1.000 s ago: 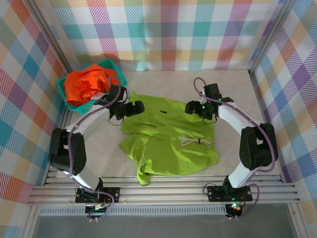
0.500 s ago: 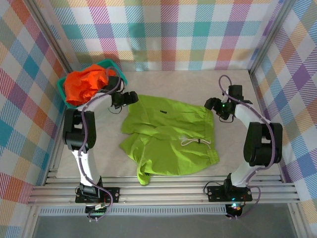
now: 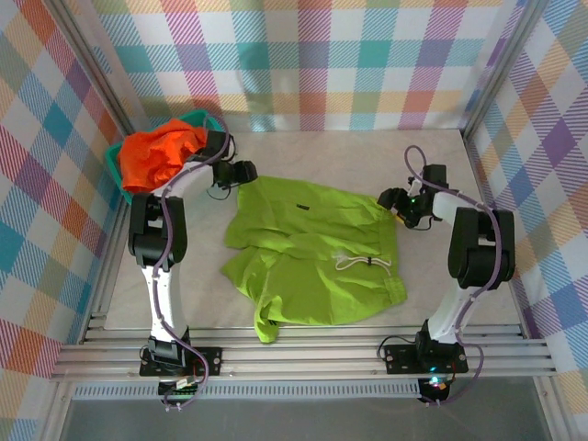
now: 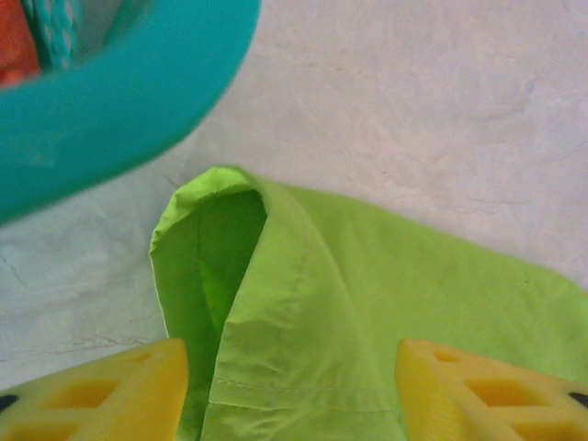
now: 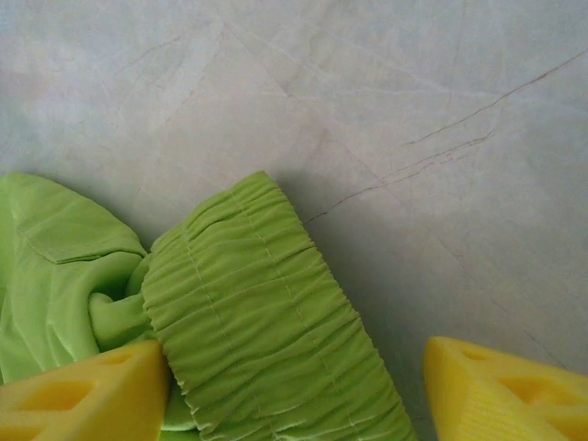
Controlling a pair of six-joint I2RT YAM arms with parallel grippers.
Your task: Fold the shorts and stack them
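I see the lime green shorts (image 3: 312, 253) spread rumpled mid-table (image 3: 322, 152), and the orange shorts (image 3: 156, 156) heaped in the teal basket (image 3: 204, 118) at the far left. My left gripper (image 3: 244, 172) sits at the green pair's far left corner, jaws wide apart around a folded hem. My right gripper (image 3: 393, 202) is at the far right corner, jaws apart, straddling the gathered waistband (image 5: 266, 312).

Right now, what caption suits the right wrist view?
Open right hand hovers over the waistband of the lime green shorts.
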